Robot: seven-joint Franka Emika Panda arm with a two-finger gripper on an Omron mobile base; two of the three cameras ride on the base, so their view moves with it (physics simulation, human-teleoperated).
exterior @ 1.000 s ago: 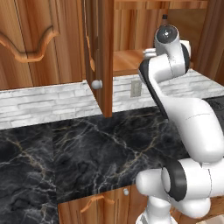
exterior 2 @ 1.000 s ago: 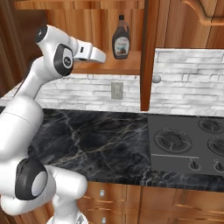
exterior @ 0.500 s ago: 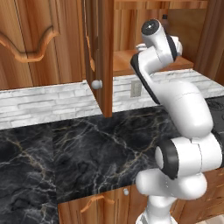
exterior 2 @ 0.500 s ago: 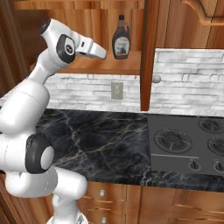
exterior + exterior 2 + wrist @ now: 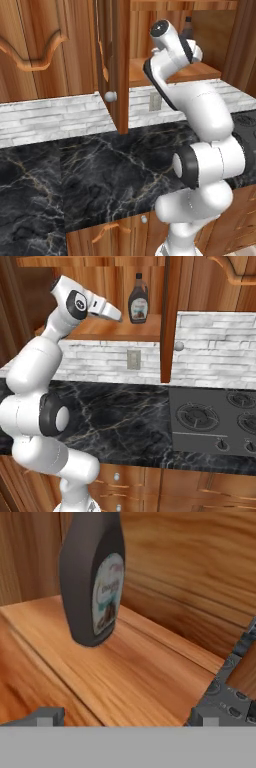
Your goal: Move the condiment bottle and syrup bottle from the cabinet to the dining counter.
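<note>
Upright, cap at top, syrup bottle [image 5: 138, 299] stands on the open cabinet [image 5: 125, 326] shelf, upper centre of right base view, gripper [image 5: 125, 719] nearby, fingers spread apart, holding nothing.

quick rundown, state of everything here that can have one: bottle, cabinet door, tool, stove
syrup bottle: upright on the cabinet shelf, capped, not held
cabinet: door swung open, shelf exposed
tool: open, empty, aimed at the syrup bottle and short of it
stove: no pot on it, no flame to be seen
wall outlet: nothing plugged in
</note>
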